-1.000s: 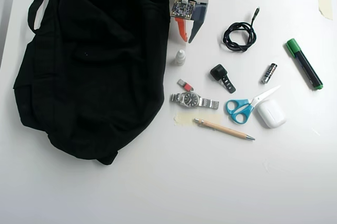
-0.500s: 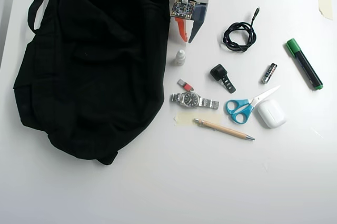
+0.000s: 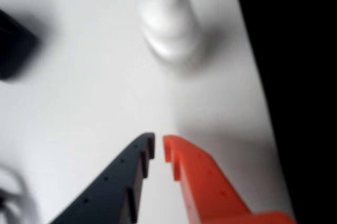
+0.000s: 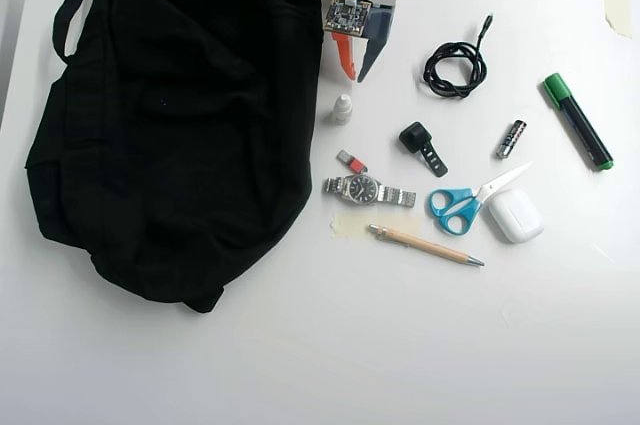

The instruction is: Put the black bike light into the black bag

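Note:
The black bike light (image 4: 418, 141) lies on the white table, right of centre in the overhead view, with its strap tail pointing down-right. In the wrist view it is a dark blur at the left edge (image 3: 10, 45). The black bag (image 4: 170, 115) lies spread over the left half of the table and fills the right edge of the wrist view (image 3: 300, 76). My gripper (image 4: 356, 75) hangs at the top centre, just right of the bag and up-left of the light. Its orange and dark fingertips nearly touch, with nothing between them (image 3: 159, 147).
A small white bottle (image 4: 342, 108) stands just below the gripper (image 3: 169, 21). A coiled black cable (image 4: 455, 67), a battery (image 4: 511, 138), a green marker (image 4: 578, 120), scissors (image 4: 465, 203), a white case (image 4: 516, 215), a watch (image 4: 368, 188) and a pen (image 4: 425, 244) lie around the light.

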### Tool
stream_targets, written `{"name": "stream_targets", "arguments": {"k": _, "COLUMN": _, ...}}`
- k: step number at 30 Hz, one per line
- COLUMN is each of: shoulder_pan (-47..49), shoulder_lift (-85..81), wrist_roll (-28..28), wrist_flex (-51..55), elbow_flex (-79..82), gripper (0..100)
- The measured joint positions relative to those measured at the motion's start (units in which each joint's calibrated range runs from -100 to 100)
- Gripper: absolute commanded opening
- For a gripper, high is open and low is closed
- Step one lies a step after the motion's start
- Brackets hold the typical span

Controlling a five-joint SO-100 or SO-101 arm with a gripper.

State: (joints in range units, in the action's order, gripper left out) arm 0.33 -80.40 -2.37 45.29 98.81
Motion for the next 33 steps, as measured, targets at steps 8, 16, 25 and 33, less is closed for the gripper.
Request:
{"name": "stream_targets", "arguments": {"k": 8, "shoulder_pan": 2.6, "shoulder_lift": 0.0, "wrist_roll": 0.9, "wrist_flex": -6.1, "elbow_flex": -4.8, "gripper": 2}}
{"name": "stream_targets", "arguments": {"k": 16, "shoulder_pan": 7.9, "shoulder_lift": 0.8, "wrist_roll": 2.3, "wrist_flex": -5.3, "elbow_flex": -21.2, "gripper": 3}}
{"name": "stream_targets", "arguments": {"k": 25, "shoulder_pan": 12.6, "shoulder_lift": 15.2, "wrist_roll": 2.3, "wrist_flex": -3.6, "elbow_flex": -34.1, "gripper": 5}}
{"name": "stream_targets", "arguments": {"k": 33, "shoulder_pan": 12.6, "shoulder_lift": 40.8, "wrist_roll": 6.3, "wrist_flex": 5.1, "elbow_flex": -57.7, "gripper": 6}}
